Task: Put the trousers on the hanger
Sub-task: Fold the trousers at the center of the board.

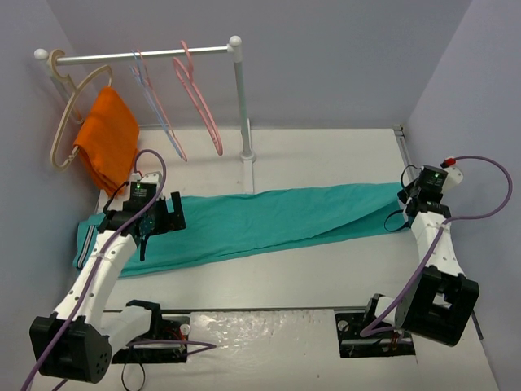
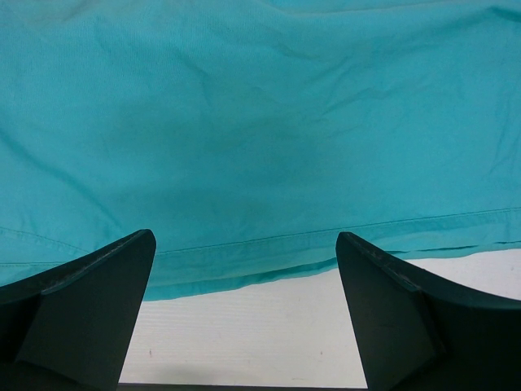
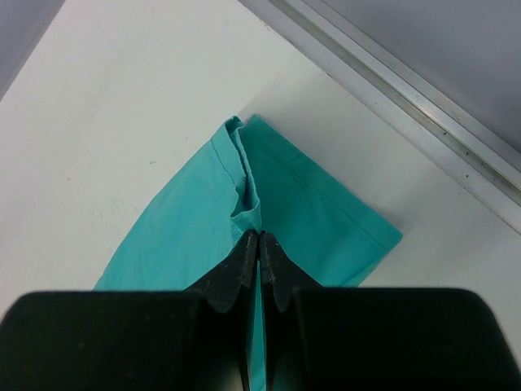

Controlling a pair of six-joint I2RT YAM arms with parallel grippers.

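While right pincer sits fully closed on puckered fold at 1 end of trousers, left pincer hovers wide open, empty, over near edge of opposite end. Trousers flat across table; hanger on rail, well apart. Best: lower left, straddle edge, catch all layers.

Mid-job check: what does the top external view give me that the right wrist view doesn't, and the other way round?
Only the top external view: the rack with the hanger and the orange cloth, plus the left gripper over the left end of the trousers. Only the right wrist view: the right gripper with its fingers shut on a pinched fold at the narrow leg end. Both: the trousers lying on the white table.
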